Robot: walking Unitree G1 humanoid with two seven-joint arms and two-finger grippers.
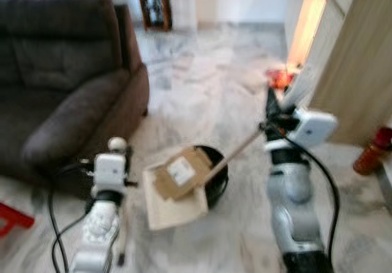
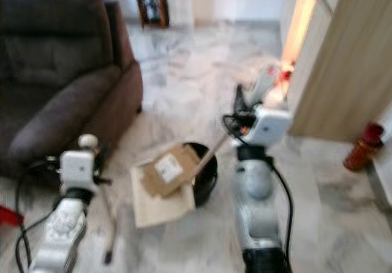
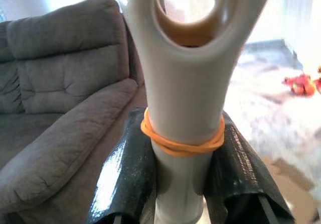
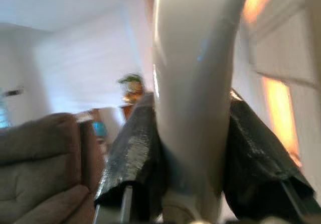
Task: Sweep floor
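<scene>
Left wrist view shows left end effector [image 3: 188, 179] clamping an orange-banded handle [image 3: 183, 98]; right end effector [image 4: 193, 174] clamps another handle [image 4: 195, 83].

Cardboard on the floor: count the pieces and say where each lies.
1. A brown cardboard piece with a white label rests tilted over the black bucket; a pale dustpan is under it. The blur may hide smaller scraps.
</scene>
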